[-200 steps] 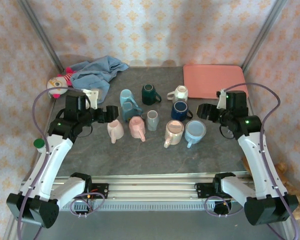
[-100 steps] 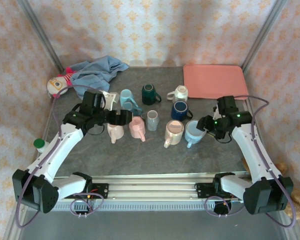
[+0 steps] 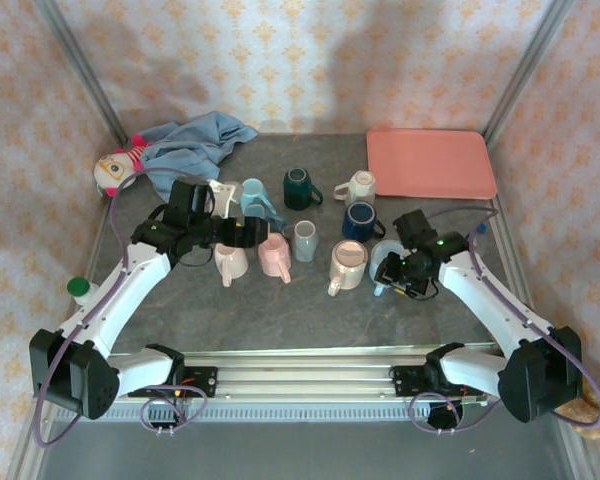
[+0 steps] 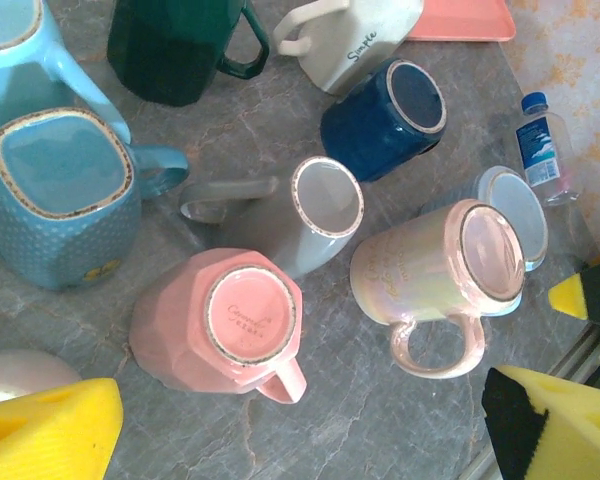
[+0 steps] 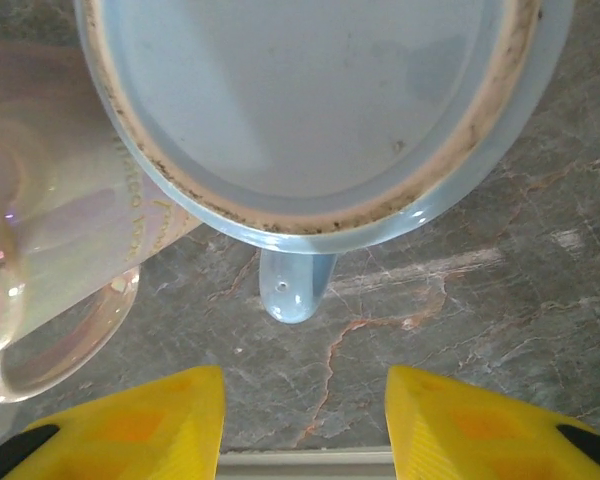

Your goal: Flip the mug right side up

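At the cluster's near-right edge, hovers with the right gripper (image 5: pixel 305 412) half open over the base-up light-blue mug (image 5: pixel 310 100); risks clipping the adjacent pearly mug (image 5: pixel 50 220) when closing on the handle.

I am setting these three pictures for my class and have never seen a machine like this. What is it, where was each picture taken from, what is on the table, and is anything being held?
These are two robot arms bolted at the table's near edge, each ending in a two-finger gripper. The wide picture comes from a fixed camera above and behind them. The other two come from cameras on the wrists, so the yellow fingers there are the gripper's own. On the grey table sits a cluster of mugs, with a pink tray, a blue cloth and a doll at the back. The left gripper hovers open over the mugs. The right gripper is half open, close to the pale blue mug, facing its handle. Nothing is held.
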You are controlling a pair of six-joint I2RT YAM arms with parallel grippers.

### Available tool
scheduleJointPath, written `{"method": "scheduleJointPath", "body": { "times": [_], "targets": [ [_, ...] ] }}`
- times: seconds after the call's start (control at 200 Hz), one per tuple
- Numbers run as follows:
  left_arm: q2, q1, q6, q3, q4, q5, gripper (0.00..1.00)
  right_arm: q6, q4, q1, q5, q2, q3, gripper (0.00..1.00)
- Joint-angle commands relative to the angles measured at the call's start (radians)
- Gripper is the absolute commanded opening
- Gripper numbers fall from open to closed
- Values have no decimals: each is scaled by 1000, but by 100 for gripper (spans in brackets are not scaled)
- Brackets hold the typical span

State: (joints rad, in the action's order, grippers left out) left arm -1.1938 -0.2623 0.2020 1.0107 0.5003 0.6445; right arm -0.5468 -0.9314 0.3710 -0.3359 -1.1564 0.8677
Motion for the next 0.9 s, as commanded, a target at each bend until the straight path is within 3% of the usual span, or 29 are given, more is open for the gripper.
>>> {"method": "scheduleJointPath", "body": {
  "times": [0.0,0.33,0.896],
  "targets": [
    [23,-6,1,-19,-35,7,94,-112,79,17,127,10,-35,45],
    [-9,-6,-1,-16,-59,24,94,-117,163,61,109,-59,-43,42],
    [-16,-7,-1,-29,-65,16,93,-158,158,64,253,-111,-80,30]
  ]
}}
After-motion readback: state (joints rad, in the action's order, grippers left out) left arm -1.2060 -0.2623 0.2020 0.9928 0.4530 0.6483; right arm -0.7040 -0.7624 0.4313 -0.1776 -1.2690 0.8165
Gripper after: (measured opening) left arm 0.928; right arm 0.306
